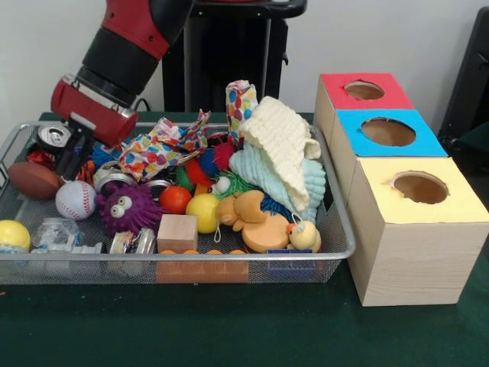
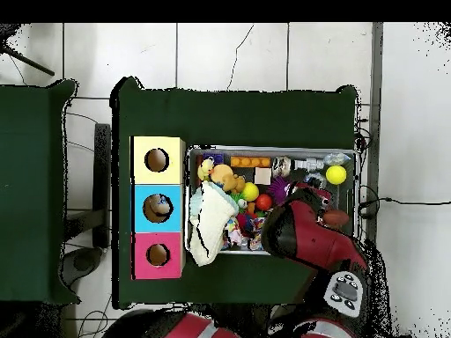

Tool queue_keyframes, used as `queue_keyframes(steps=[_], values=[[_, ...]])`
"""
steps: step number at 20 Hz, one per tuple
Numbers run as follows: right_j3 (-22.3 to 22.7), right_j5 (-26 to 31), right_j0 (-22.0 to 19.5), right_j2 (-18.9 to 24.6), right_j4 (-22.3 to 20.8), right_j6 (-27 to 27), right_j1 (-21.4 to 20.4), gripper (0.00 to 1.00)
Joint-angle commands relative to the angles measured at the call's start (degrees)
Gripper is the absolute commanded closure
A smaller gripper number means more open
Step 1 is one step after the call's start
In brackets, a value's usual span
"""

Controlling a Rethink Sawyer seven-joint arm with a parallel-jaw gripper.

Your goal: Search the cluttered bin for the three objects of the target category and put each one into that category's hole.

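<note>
The tool (image 1: 67, 159) reached into the wire bin's (image 1: 229, 252) corner beside the football (image 1: 32, 180) and baseball (image 1: 75, 200), its fingers' state impossible to tell.

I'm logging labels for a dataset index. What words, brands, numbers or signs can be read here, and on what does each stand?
None can be read.
Drink cans: any print is too blurred to read.
Confetti-patterned wrapping: coloured spots only, no letters.
Red, blue and yellow topped boxes: plain, no labels.
</note>
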Motion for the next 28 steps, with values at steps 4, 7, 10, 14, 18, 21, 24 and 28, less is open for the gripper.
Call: queue_keyframes(steps=[4, 7, 10, 14, 18, 21, 24, 28], values=[[1.18, 12.68, -2.72, 5.17, -1.27, 5.57, -4.67, 1.00], [0.01, 12.55, -4.23, 7.17, -0.84, 6.27, -3.03, 1.00], [0.08, 8.52, -5.91, 9.55, 0.09, 9.20, -0.95, 1.00], [0.83, 6.41, -6.30, 10.56, 0.74, 10.72, -0.30, 1.00], [0.50, 6.67, -6.25, 11.32, 1.74, 11.18, 0.60, 1.00], [-0.12, 8.68, -5.54, 11.00, 3.14, 11.24, 0.89, 1.00], [-0.58, 10.10, -5.13, 11.22, 4.34, 11.33, 1.44, 1.00], [-0.86, 11.77, -4.96, 12.11, 5.69, 11.06, 2.02, 1.00]])
